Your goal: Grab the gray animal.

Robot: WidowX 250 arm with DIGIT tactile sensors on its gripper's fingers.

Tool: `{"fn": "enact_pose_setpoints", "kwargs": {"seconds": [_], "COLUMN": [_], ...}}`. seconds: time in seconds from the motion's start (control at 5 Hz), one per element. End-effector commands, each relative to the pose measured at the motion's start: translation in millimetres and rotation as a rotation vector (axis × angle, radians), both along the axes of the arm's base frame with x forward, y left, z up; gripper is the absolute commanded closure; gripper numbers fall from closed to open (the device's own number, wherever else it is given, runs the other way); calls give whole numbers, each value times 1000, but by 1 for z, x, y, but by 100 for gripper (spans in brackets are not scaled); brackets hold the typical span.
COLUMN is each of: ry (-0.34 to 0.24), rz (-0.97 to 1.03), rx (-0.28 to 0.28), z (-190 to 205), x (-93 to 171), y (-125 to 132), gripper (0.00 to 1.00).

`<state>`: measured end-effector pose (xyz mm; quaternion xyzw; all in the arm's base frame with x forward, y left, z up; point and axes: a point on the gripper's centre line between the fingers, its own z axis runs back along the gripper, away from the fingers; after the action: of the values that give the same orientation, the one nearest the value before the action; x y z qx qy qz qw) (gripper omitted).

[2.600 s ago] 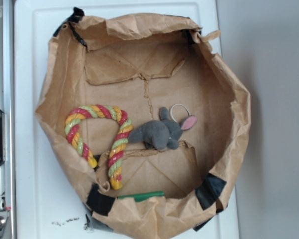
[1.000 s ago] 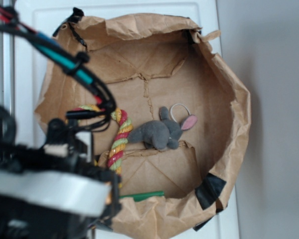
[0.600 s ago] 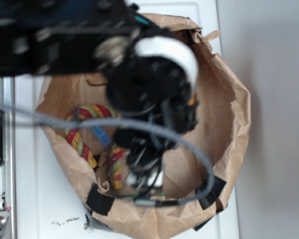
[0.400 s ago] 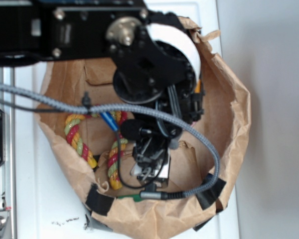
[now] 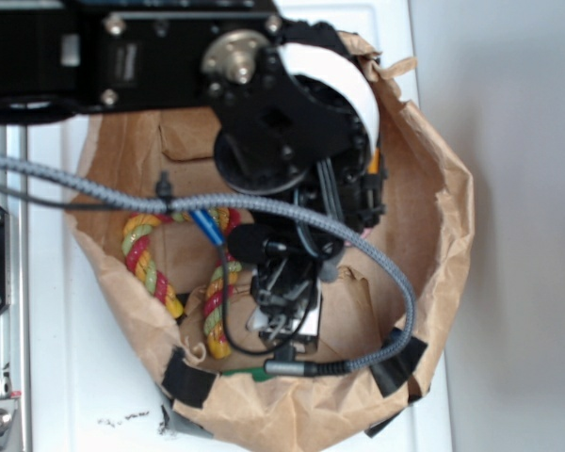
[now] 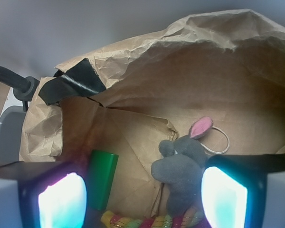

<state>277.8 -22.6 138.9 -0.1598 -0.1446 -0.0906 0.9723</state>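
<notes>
Wrist view: gripper (image 6: 142,197) spread wide, nothing between its glowing pads (image 6: 61,202); gray animal (image 6: 183,164) lies on the floor of the brown paper bag (image 6: 180,57), toward the right pad. Rope toy (image 6: 147,221) at 6 o'clock of it, green block (image 6: 102,178) at 9 o'clock

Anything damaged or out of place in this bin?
Only the crumpled brown paper liner: its rim is creased and patched with black tape, and a floor flap is torn. The small gray plush mouse lies intact.

black arm (image 5: 264,122) | white band | grey braided cable (image 5: 377,282)
</notes>
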Motion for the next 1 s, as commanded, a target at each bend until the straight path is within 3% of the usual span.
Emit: {"fn": "enact_pose_setpoints", "kwargs": {"seconds": [0.0, 0.4, 0.6, 0.8], "ry": [-53, -65, -93, -60], "rz": [-13, -25, 2, 74], "rx": [51, 137, 139, 163], "z": [-15, -54, -74, -96], "x": [8, 7, 12, 32], "y": [9, 8, 4, 2], "gripper": [0, 0, 0, 0]}}
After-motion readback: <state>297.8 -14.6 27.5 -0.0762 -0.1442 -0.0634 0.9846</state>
